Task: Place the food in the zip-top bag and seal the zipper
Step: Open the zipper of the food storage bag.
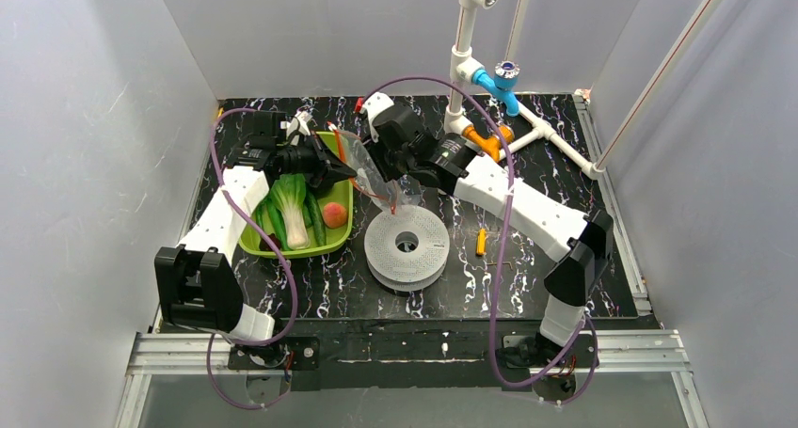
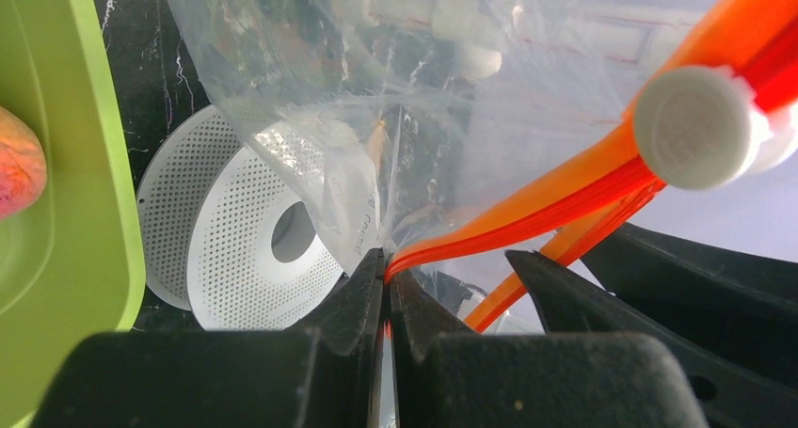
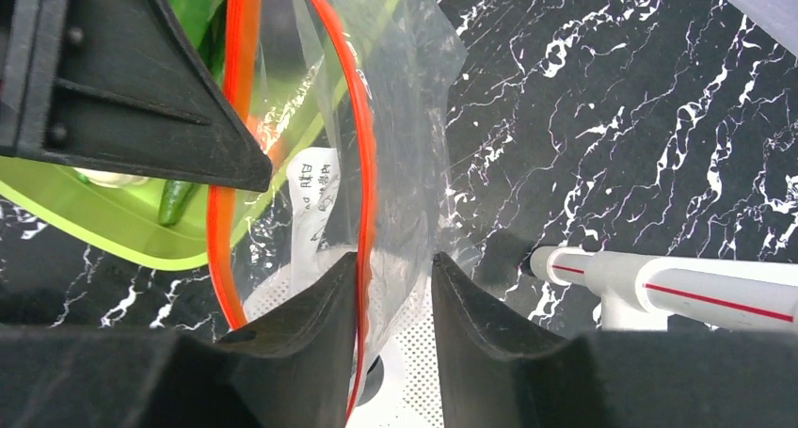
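Left gripper [image 2: 386, 292]: jaws pressed together, pinching orange-red zipper strip [image 2: 527, 212] of clear crinkly zip-top bag [image 2: 311, 118], lower centre. Right gripper [image 3: 395, 287]: jaws spread astride opposite lip; should close, then pull mouth wide. Toy food [image 1: 292, 207]: green plastic tray [image 1: 334, 240], centre left.

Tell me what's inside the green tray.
A white-and-green leafy stalk, an orange-red round fruit and long green pieces lie in the green tray. The left hand, shut on the zip-top bag, covers the tray's far end, so anything there is hidden.
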`<state>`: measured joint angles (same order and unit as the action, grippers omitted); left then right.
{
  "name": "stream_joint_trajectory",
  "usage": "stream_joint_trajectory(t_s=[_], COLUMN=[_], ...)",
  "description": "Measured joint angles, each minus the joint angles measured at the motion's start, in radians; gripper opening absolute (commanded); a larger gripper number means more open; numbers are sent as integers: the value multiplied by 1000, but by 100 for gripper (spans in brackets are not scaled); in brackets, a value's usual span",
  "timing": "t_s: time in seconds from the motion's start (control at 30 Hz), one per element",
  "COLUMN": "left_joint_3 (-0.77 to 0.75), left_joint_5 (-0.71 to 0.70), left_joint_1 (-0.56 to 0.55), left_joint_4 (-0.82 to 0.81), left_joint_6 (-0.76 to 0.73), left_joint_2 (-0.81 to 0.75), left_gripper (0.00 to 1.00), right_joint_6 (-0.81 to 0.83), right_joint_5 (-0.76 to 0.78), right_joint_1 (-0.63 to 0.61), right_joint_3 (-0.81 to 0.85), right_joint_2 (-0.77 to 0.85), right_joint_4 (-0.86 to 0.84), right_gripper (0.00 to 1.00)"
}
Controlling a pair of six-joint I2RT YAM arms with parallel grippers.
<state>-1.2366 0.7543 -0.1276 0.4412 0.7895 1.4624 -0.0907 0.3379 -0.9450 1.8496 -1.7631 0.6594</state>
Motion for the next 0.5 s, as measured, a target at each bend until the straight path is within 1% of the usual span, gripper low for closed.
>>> stream_joint_trajectory(t_s=[0.03,0.07,0.1,0.13,0.17,0.27,0.4,0.5], left_joint_3=[0,0,0,0,0,-1,-17,-21], left_joint_5=[2,3,3,6,6,9,-6,0], left_joint_1=[0,0,0,0,0,0,0,1], left_joint_4=[0,0,0,0,0,5,76,124], left_joint_6=[0,0,0,0,0,-7,-85,-138], left_joint_2=[0,0,0,0,0,0,12,28], left_gripper=[0,0,0,0,0,0,0,0], right_joint_6=[2,6,11,17,24,44,120,163], right_joint_5=[5,12,20,31,43,116,241,269], right_joint_1=[-1,-1,0,1,1,1,10,31], right_joint_3=[0,-1,-5,-9,-12,-18,-74,-109], right_joint_2=[-6,-10,-12,-12,-12,-13,-7,-5], right_joint_4=[0,0,-3,-3,-4,-13,-99,-130], right_gripper=[39,34,23,9,2,1,1,1])
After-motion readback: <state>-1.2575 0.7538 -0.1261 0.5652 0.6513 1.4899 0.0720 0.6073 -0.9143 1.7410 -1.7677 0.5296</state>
